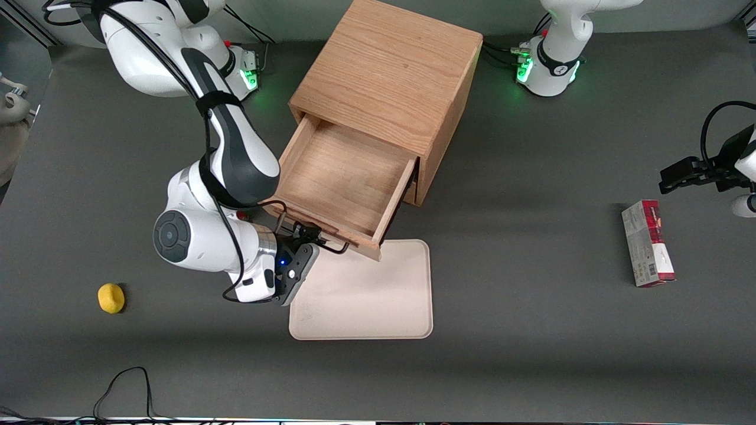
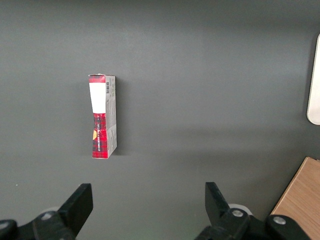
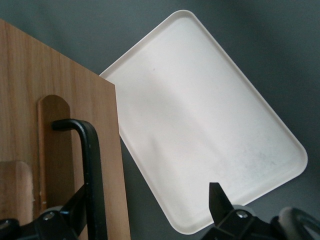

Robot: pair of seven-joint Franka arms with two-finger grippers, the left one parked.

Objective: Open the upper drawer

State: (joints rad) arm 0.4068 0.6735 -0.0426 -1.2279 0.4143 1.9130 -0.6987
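A: Oak was the material of the cabinet [image 1: 390,77]; state the position of the upper drawer [image 1: 345,177].

B: The upper drawer stood pulled well out of the cabinet toward the front camera, its bare wood floor exposed and its front panel overhanging the nearer edge of the cream tray [image 1: 378,295]. It held nothing visible.

A: Report the gripper [image 1: 302,236].

B: The gripper sat at the drawer front, level with the black wire handle [image 3: 92,165]. In the right wrist view its fingers were spread, one finger [image 3: 75,210] just beside the handle bar and the other over the tray. They were released, not clamped on the bar.

A: Handling characteristics?

B: Judged from the build, the drawer was a rigid, shallow wooden box, light when empty, that would slide straight along its runners. The handle was a thin, stiff, round bar, smooth and likely slippery. The correct hold was across the middle of the bar, with the pull directed square to the drawer front to avoid binding.

A: Surfaces and shapes?

B: The drawer front showed fine vertical grain and a matt finish, with a rounded recess under the handle's end. The tray was a smooth rounded rectangle with a low raised rim. The worktop [image 1: 531,236] was dark grey and matt.

A: Other items?

B: A yellow lemon [image 1: 111,297] lay toward the working arm's end of the worktop. A red and white carton [image 1: 647,243] lay toward the parked arm's end.
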